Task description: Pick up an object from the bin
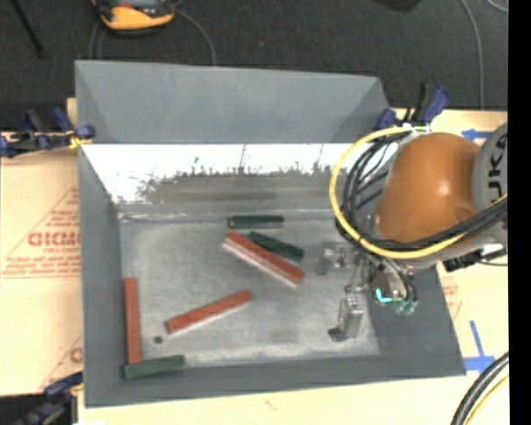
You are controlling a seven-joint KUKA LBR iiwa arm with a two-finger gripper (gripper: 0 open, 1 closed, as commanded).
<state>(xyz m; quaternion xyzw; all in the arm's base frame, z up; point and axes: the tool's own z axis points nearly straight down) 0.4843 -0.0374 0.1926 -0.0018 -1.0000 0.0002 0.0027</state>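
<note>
Hovering at 3 o'clock of bin [248, 374] with gripper [341, 289] spread, gripping nothing; leaving pink bar [264, 259] untaken, whole pick remaining.

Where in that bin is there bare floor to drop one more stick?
Bare: back-left floor, between the red stick by the left wall and the pink bar; also front floor between the slanted red stick and the gripper. Crowded: mid-back, where the far green stick and the near green stick lie close by the pink bar.
</note>
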